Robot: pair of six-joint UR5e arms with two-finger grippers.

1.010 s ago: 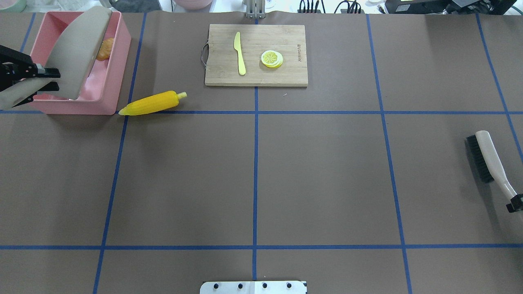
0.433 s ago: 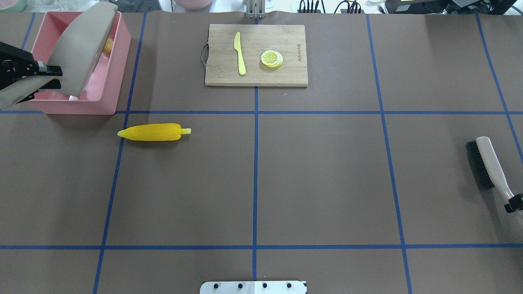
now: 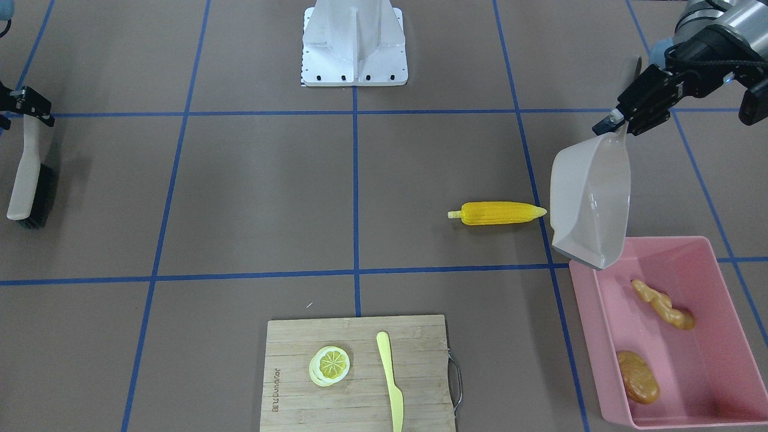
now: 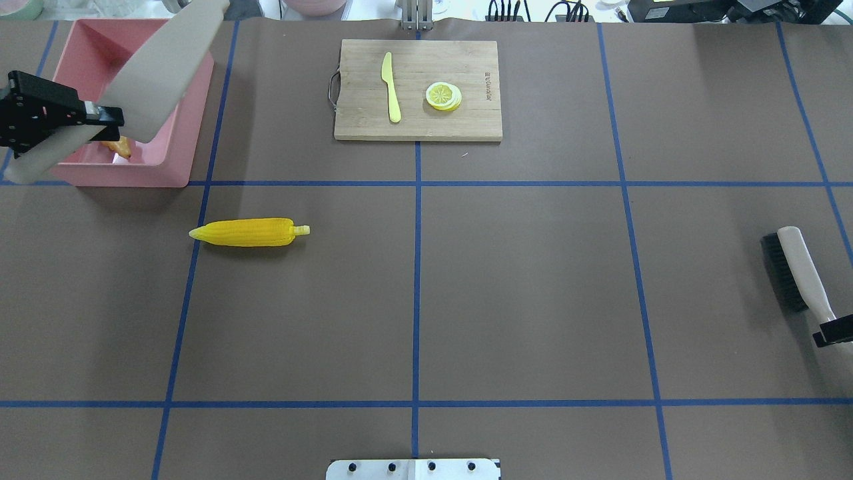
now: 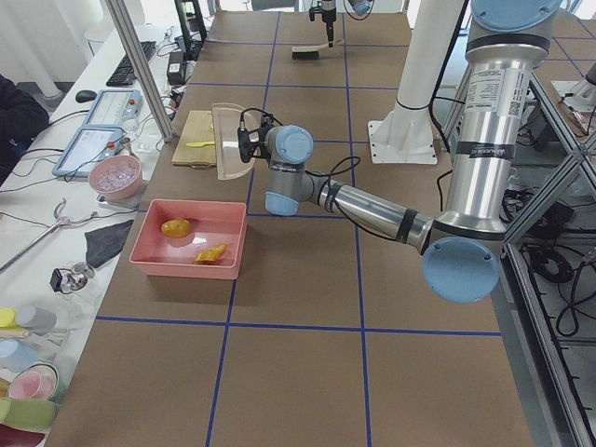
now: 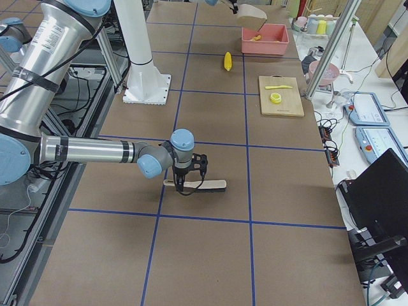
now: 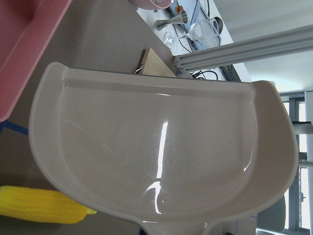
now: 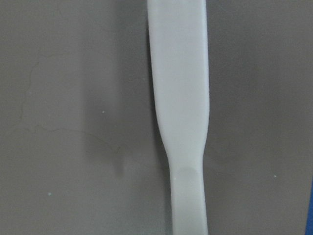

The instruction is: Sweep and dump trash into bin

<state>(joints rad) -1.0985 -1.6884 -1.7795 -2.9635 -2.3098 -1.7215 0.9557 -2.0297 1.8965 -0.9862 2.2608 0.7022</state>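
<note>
Brown table (image 4: 533, 300), blue tape grid (image 4: 416, 267)

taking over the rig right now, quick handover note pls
Left gripper: shut on the dustpan handle; the pan is raised, tilted above the bin edge, and empty.
Right gripper: opening over the brush handle; the brush lies on the table at the robot's far right.
Done: ginger root and potato are in the bin.
Left to do: the corn cob lies on the table outside the bin; it needs sweeping into the dustpan and dumping.
</note>
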